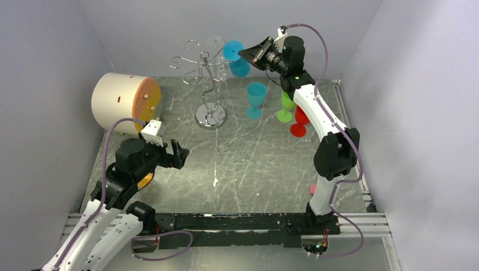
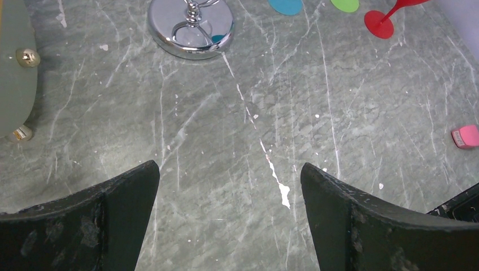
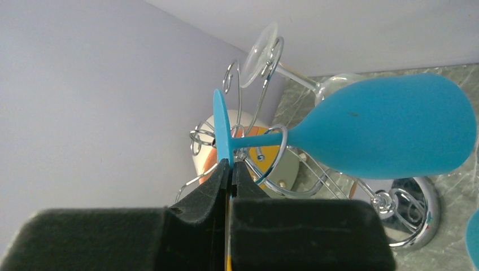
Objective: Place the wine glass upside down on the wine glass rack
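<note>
The wine glass rack (image 1: 204, 70) is a silver wire stand with curled arms and a round chrome base (image 2: 191, 28), at the back centre. My right gripper (image 1: 245, 53) is shut on the round foot (image 3: 221, 127) of a blue wine glass (image 3: 384, 127) and holds it upside down at the rack's right side. In the right wrist view the stem lies inside one wire loop (image 3: 282, 148), and the gripper (image 3: 230, 164) pinches the foot's edge. A clear glass (image 3: 262, 56) hangs on the rack behind. My left gripper (image 1: 179, 153) is open and empty, well above the table (image 2: 229, 172).
A cream cylinder with an orange end (image 1: 121, 101) lies at the back left. A blue glass (image 1: 256, 99), a green one (image 1: 287, 107) and a red one (image 1: 299, 121) stand right of the rack. A small pink object (image 2: 466, 136) lies at the table's right.
</note>
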